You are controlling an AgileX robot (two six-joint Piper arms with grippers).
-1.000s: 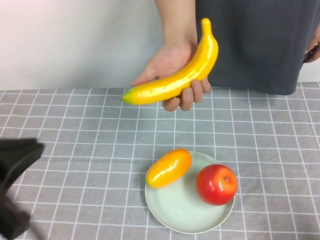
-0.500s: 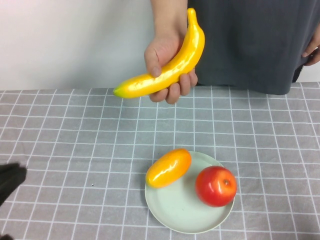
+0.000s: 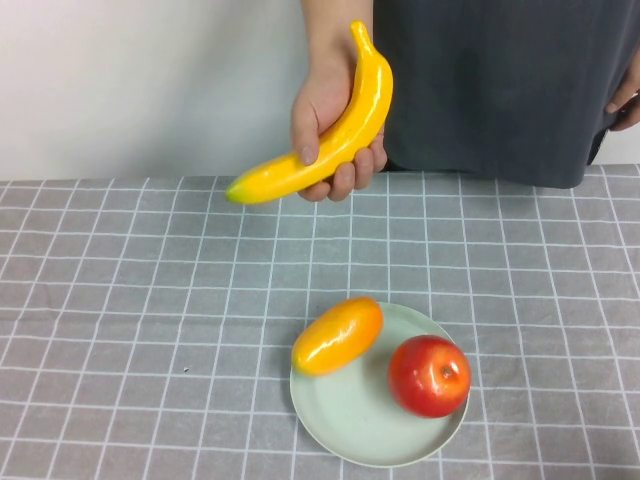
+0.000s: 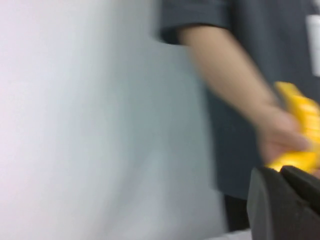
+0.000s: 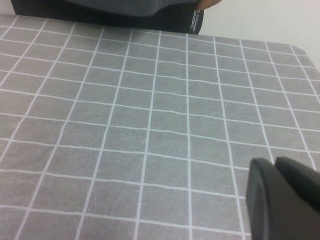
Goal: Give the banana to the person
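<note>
The person (image 3: pixel 490 90) stands behind the table and holds the long yellow banana (image 3: pixel 330 140) in one hand (image 3: pixel 322 105), above the table's far edge. Neither gripper shows in the high view. In the left wrist view my left gripper (image 4: pixel 280 171) is shut and empty, with its dark fingers pressed together. It is apart from the banana (image 4: pixel 302 112) and the person's forearm (image 4: pixel 225 70), which both look blurred. In the right wrist view my right gripper (image 5: pixel 276 161) is shut and empty above the checked cloth.
A pale green plate (image 3: pixel 350 445) near the table's front holds a plump orange-yellow oval fruit (image 3: pixel 338 335) and a red apple (image 3: pixel 430 375). A grey checked cloth (image 3: pixel 150 300) covers the table. The person's dark shirt hem (image 5: pixel 125 7) shows in the right wrist view.
My left arm has withdrawn from the lower left of the high view. The person's hand has closed round the banana and raised it, tipping it more upright.
</note>
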